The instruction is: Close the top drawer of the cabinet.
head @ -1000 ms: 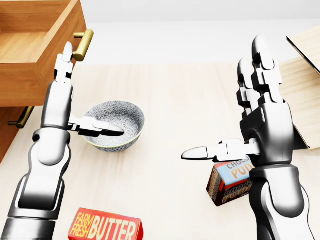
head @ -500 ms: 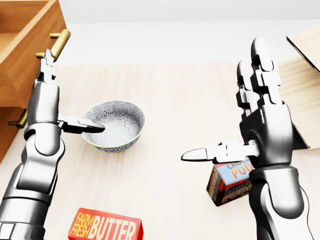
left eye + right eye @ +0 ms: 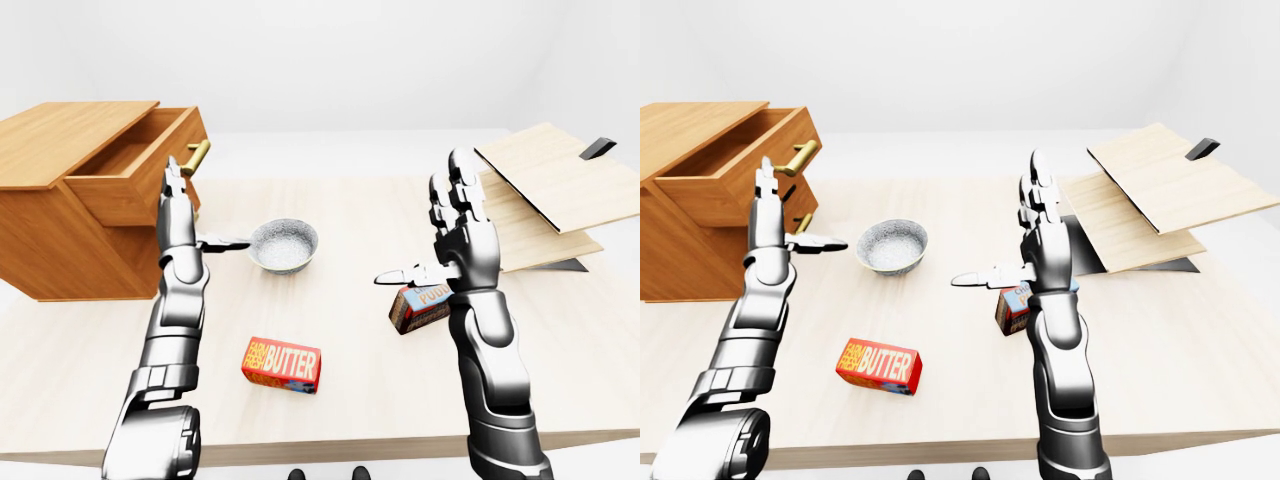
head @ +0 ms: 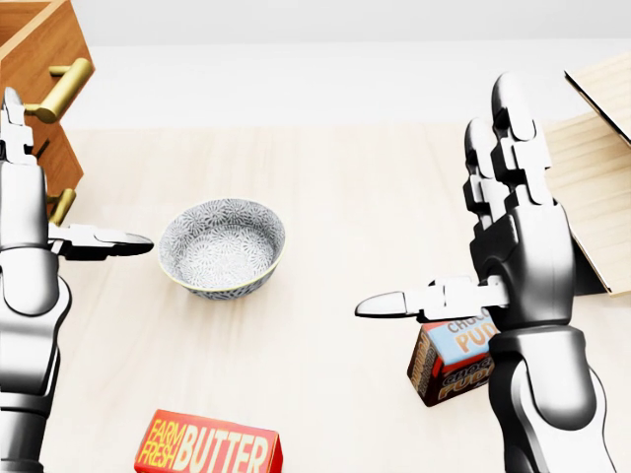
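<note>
A wooden cabinet (image 3: 60, 240) stands at the left of the table. Its top drawer (image 3: 125, 185) is partly pulled out, with a brass bar handle (image 3: 196, 157) on its face. My left hand (image 3: 205, 205) is open and flat. Its fingers (image 3: 174, 180) point up against the drawer face just beside the handle, and its thumb sticks out toward the bowl. My right hand (image 4: 444, 207) is open and raised with the palm turned left, holding nothing, above a pudding box (image 4: 454, 360).
A patterned grey bowl (image 4: 222, 246) sits in the middle of the table (image 4: 355, 177). A red butter box (image 4: 207, 445) lies near the bottom edge. Slanted wooden boards (image 3: 540, 190) rise at the right. A second brass handle (image 4: 61, 205) shows on the lower drawer.
In the head view, the drawer face and its handle have slid left into the cabinet, and my left hand has moved left with them. The bowl, boxes and right hand stayed put.
</note>
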